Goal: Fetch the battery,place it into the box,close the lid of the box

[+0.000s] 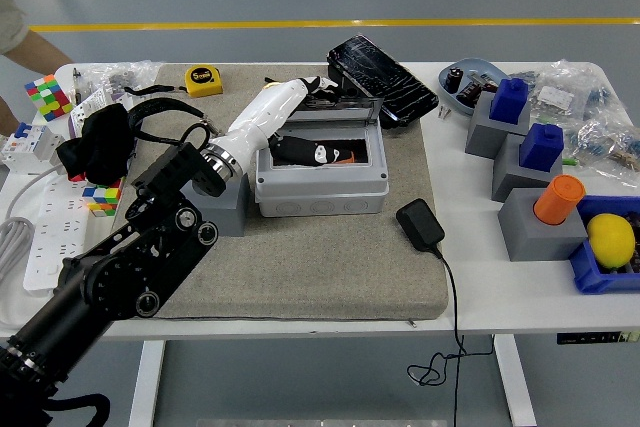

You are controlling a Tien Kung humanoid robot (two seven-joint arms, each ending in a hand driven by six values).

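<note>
Centrally, just above the frame's middle, the grey box (321,165) sits on the grey mat (300,267), its clear lid (345,107) raised at the back edge. From the lower left the left hand (305,142) reaches in over the box's left rim, white shell over the lid's edge, dark fingers (300,153) stretched loosely inside and gripping nothing. An orange battery (343,155) lies in the box, just right of the fingertips. Bare mat stretches from the box's front wall toward the table's near edge. A black charger (421,226) sits at the mat's right edge, a black package in shiny film beyond the lid.
</note>
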